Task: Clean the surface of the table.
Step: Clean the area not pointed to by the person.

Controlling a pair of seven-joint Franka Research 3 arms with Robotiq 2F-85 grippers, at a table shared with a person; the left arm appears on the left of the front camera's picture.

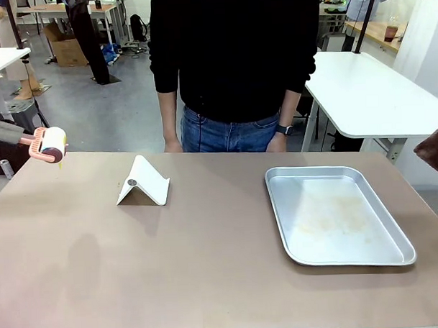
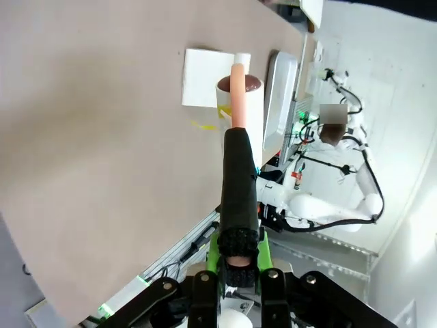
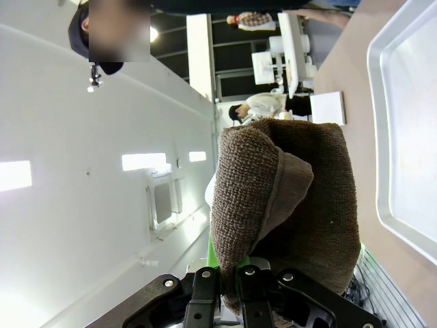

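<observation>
The taupe-brown table (image 1: 208, 265) spreads across the front view. At its far left corner a lint roller (image 1: 51, 145) with a pink neck and white head hangs well above the top. In the left wrist view my left gripper (image 2: 239, 258) is shut on the roller's black handle (image 2: 239, 198), with the head (image 2: 249, 96) pointing away over the table (image 2: 102, 137). A small yellow scrap (image 2: 203, 126) hangs from the head. My right gripper (image 3: 235, 277) is shut on a folded brown towel (image 3: 287, 198), which also shows at the table's right edge as the towel (image 1: 434, 151).
A white folded stand (image 1: 143, 182) sits left of centre. A shallow metal tray (image 1: 336, 214) with faint stains lies at the right. A person in black stands at the far edge, hands (image 1: 174, 145) resting by the table. White tables stand behind.
</observation>
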